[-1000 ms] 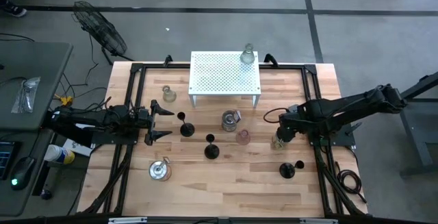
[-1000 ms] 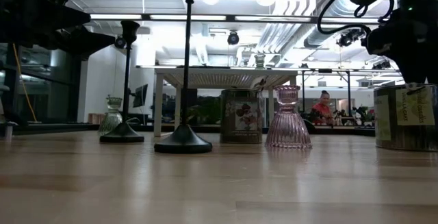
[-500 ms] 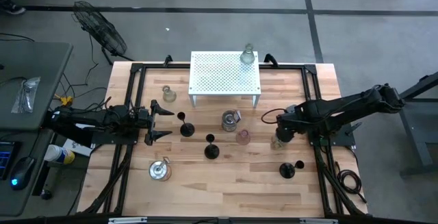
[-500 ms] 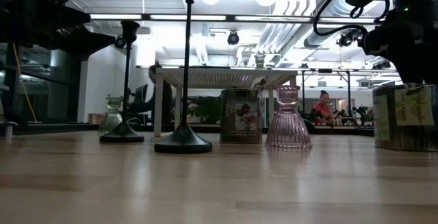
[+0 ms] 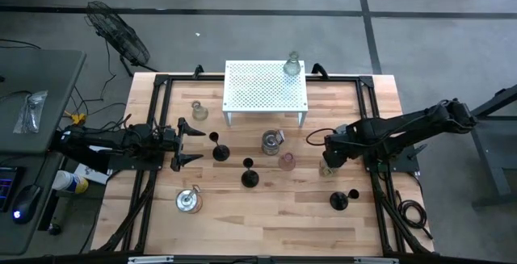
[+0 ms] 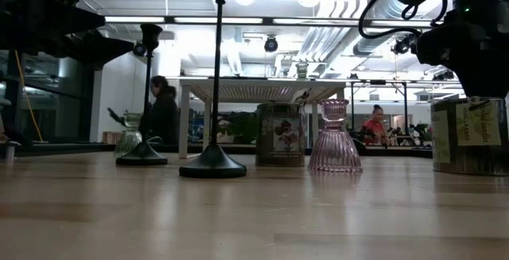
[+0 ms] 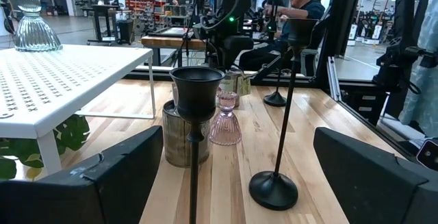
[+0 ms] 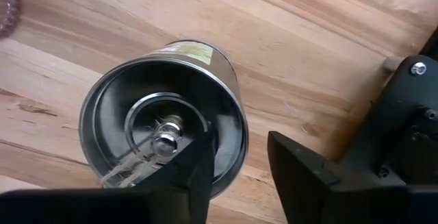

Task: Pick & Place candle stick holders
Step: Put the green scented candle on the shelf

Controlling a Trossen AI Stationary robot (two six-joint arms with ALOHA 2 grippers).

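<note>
Fingers of my right gripper (image 8: 236,169) straddle the rim of a silvery cylindrical metal holder with a paper label (image 8: 163,136): one dark finger sits inside the cup and the other outside its wall, though I cannot tell whether they have pinched down on it. That holder stands on the right side of the pale wooden table (image 5: 266,207), just right of the small pink ribbed glass holder (image 5: 286,161) (my wrist sits directly over it in the high view).

My left gripper (image 5: 187,143) rests at the left side of the table with its fingers spread wide, gripping nothing. Facing it is a black holder with a round base and thin stem (image 5: 220,149), with a second black one (image 5: 250,175) beyond it and a third (image 5: 340,199) near the front right.

A squat tarnished metal holder (image 5: 273,142) stands in front of the white perforated metal rack (image 5: 266,88), and one clear ribbed glass holder (image 5: 292,65) sits on the rack's far right corner. Another clear glass holder (image 5: 199,111) is left of the rack, and a silvery round one (image 5: 188,201) stands front left.
</note>
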